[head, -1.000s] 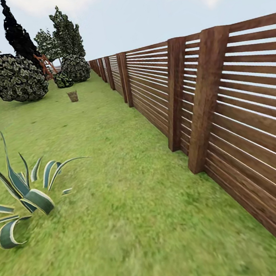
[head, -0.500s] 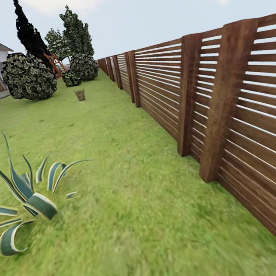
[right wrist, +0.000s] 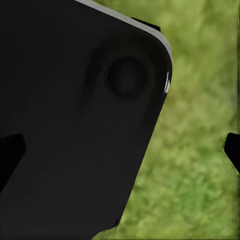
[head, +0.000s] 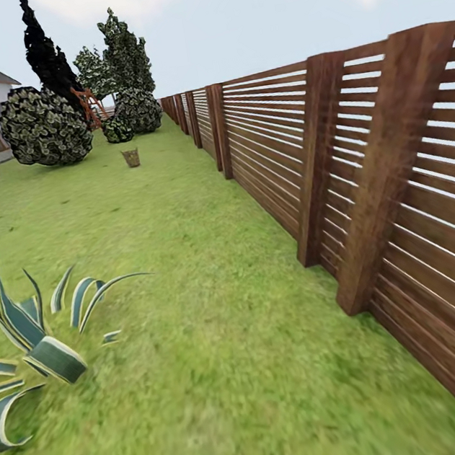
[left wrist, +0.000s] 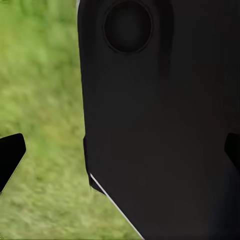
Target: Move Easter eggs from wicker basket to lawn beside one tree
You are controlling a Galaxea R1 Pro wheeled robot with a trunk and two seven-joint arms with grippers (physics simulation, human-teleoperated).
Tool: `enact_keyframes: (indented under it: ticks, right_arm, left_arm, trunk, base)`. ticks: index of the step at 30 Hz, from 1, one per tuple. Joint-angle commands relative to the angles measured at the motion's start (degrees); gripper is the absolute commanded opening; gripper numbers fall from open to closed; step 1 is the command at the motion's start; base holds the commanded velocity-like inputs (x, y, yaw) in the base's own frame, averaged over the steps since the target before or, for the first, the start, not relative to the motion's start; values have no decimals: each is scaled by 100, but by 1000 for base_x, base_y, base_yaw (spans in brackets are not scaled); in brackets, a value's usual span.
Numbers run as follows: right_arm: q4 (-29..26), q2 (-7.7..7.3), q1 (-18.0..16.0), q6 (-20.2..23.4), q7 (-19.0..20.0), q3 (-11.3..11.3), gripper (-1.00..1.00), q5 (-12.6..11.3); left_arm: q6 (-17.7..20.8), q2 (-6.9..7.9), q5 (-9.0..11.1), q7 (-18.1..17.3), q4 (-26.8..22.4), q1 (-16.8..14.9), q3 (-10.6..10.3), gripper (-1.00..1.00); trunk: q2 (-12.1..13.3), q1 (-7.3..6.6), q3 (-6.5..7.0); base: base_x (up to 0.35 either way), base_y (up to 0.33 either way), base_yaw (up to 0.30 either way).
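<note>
Both wrist cams look down at grass past a dark body panel. The left gripper (left wrist: 120, 150) and right gripper (right wrist: 120, 147) have fingertips wide apart, nothing between them. Closest on the lawn (head: 223, 345) is a striped agave (head: 33, 344), with the slat fence (head: 367, 185) along the right edge. Way up the lawn sits the wicker basket (head: 130, 158) — eggs too small to make out. Beyond it are round bushes (head: 45, 127) and a dark tree (head: 48, 54). My guess: the eggs are light, smooth and rollable — pinch across the middle, gently.

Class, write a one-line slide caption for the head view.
Wicker basket stands far off on the lawn, slatted fence at right, striped agave near left.
</note>
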Motion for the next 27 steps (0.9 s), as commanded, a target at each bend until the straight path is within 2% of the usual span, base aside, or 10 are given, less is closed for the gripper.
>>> enact_keyframes:
  ticks: [1, 27]
  right_arm:
    - [5, -7, -3, -16, -3, 24, 100, 8]
    - [6, 5, -3, -16, -3, 17, 100, 2]
  left_arm:
    - [-3, -1, 1, 2, -5, 0, -1, 100]
    - [-3, -1, 2, 2, -5, 0, -1, 100]
  trunk:
    - [-2, 3, -4]
    - [-2, 3, -4]
  base:
    - [325, 0, 0]
    - [325, 0, 0]
